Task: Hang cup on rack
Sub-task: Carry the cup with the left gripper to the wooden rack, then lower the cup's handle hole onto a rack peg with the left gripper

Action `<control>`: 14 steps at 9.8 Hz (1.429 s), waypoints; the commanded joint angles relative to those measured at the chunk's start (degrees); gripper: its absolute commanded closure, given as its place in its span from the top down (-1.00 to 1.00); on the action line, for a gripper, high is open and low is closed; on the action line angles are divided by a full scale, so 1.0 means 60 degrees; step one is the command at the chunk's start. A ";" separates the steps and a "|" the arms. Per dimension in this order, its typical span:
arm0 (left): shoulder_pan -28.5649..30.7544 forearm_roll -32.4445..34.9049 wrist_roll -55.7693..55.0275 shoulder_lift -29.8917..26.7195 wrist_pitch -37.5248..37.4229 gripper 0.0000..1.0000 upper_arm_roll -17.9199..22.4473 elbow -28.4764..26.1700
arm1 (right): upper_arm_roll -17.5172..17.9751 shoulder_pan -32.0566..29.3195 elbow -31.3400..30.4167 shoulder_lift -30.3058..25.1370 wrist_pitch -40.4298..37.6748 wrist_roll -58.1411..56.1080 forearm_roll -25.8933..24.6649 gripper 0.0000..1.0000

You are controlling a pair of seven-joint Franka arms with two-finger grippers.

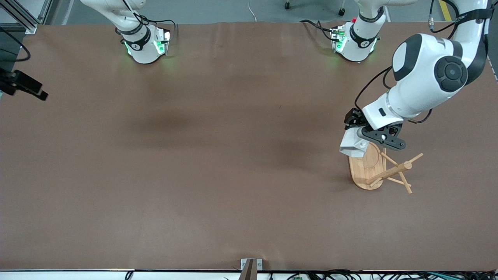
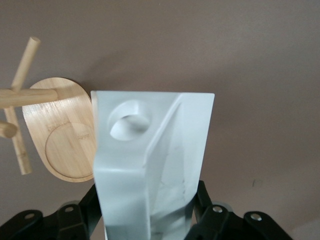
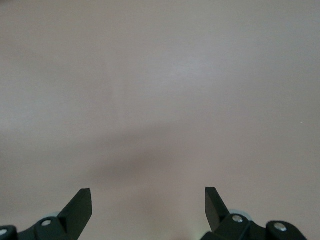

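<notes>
The white faceted cup (image 1: 352, 144) hangs in the air with my left gripper (image 1: 360, 136) shut on it, over the end of the rack's oval base that lies farther from the front camera. The left wrist view shows the cup (image 2: 150, 160) clamped between the black fingers (image 2: 82, 212), and the round hole in its handle tab (image 2: 131, 120) faces the camera. The bamboo rack (image 1: 391, 171) stands toward the left arm's end of the table, its thin pegs sticking outward. Its base (image 2: 65, 145) lies just beside the cup. My right gripper (image 3: 148, 200) moves open over bare table at the right arm's end (image 1: 37, 91).
The brown table top (image 1: 218, 155) stretches wide between the two arms. Both robot bases (image 1: 144, 46) stand along the edge farthest from the front camera. A small grey bracket (image 1: 251, 266) sits at the edge nearest the front camera.
</notes>
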 commanded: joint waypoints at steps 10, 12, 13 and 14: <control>0.0078 -0.0138 0.2465 0.0650 0.1006 -0.73 0.0823 -0.0371 | -0.0138 -0.0157 0.1303 0.0787 -0.0290 -0.0738 -0.0192 1.00; 0.0078 -0.0124 0.2480 0.0782 0.1006 -0.73 0.1012 -0.0196 | -0.0124 -0.0143 0.1318 0.0772 -0.0449 -0.0754 -0.0192 1.00; 0.0064 -0.0138 0.2596 0.0840 0.1006 -0.73 0.1042 -0.0151 | -0.0138 -0.0157 0.1332 0.0772 -0.0509 -0.0754 -0.0177 1.00; 0.0078 -0.0124 0.2655 0.0899 0.1006 -0.73 0.1071 -0.0020 | -0.0138 -0.0143 0.1332 0.0772 -0.0509 -0.0740 -0.0163 1.00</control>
